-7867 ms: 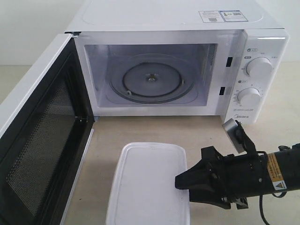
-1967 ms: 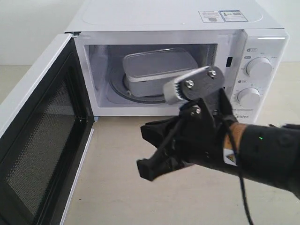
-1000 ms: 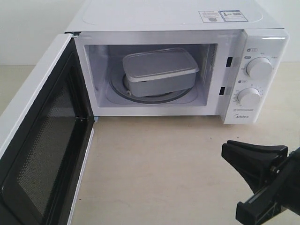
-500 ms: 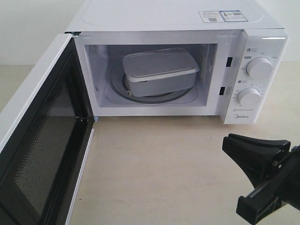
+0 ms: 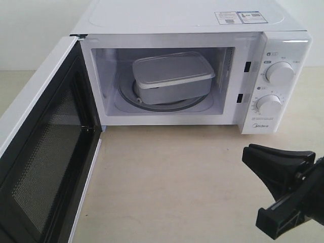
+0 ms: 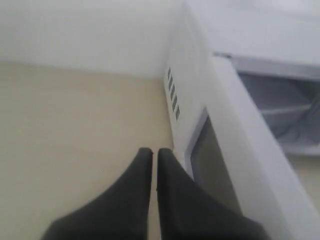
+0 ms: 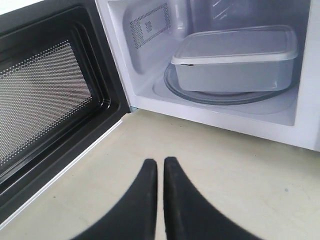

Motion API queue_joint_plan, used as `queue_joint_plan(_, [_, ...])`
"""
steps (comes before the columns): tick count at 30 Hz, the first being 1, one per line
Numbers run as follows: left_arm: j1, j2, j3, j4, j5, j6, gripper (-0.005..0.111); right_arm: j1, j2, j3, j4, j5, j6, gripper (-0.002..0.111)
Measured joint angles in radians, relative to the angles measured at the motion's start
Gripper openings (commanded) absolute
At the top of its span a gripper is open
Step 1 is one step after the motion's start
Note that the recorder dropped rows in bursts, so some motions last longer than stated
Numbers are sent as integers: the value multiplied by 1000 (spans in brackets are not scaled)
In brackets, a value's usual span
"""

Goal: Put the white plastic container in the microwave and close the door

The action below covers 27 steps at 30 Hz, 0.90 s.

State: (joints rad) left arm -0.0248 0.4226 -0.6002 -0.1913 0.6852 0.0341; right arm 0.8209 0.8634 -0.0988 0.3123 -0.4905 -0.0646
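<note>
The white plastic container (image 5: 172,76) rests with its lid on, on the glass turntable (image 5: 127,97) inside the microwave (image 5: 177,20). The door (image 5: 45,152) hangs wide open to the left, its mesh window facing in. My right gripper (image 7: 160,161) is shut and empty above the table in front of the cavity, well clear of the container (image 7: 235,57); in the exterior view the right gripper (image 5: 281,195) is at the lower right. My left gripper (image 6: 151,150) is shut and empty just behind the door (image 6: 235,150), near its free end; the exterior view does not show it.
Two round knobs (image 5: 280,72) (image 5: 268,104) sit on the microwave's right panel. Beige tabletop (image 5: 167,182) stretches in front of the microwave. Vent slots (image 6: 172,95) mark the microwave's left side wall. A pale wall stands behind.
The door's near end has shifted slightly. The right gripper has moved up and to the right, and the container has moved from the table into the microwave.
</note>
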Motion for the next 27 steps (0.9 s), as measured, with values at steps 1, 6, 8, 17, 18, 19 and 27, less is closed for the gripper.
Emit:
queue_joint_plan(1, [0,52,-1,-11,21,26,4,0,0,0,7,0,-3,0])
queue_joint_plan(6, [0,409,-141,-239,277,316,4,0,0,0,20,42,-18,0])
queue_joint_plan(8, [0,481,-224,-304,381,364,4,0,0,0,22,60,-30,0])
queue_joint_plan(17, [0,581,-315,-355,518,380,4,0,0,0,30,58,-39,0])
queue_joint_plan(18, [0,587,-315,-355,520,380,4,0,0,0,35,55,-39,0])
queue_joint_plan(19, [0,592,-315,-355,522,380,4,0,0,0,38,51,-39,0])
queue_joint_plan(27, [1,647,-315,-439,527,447,4,0,0,0,44,-28,-51,0])
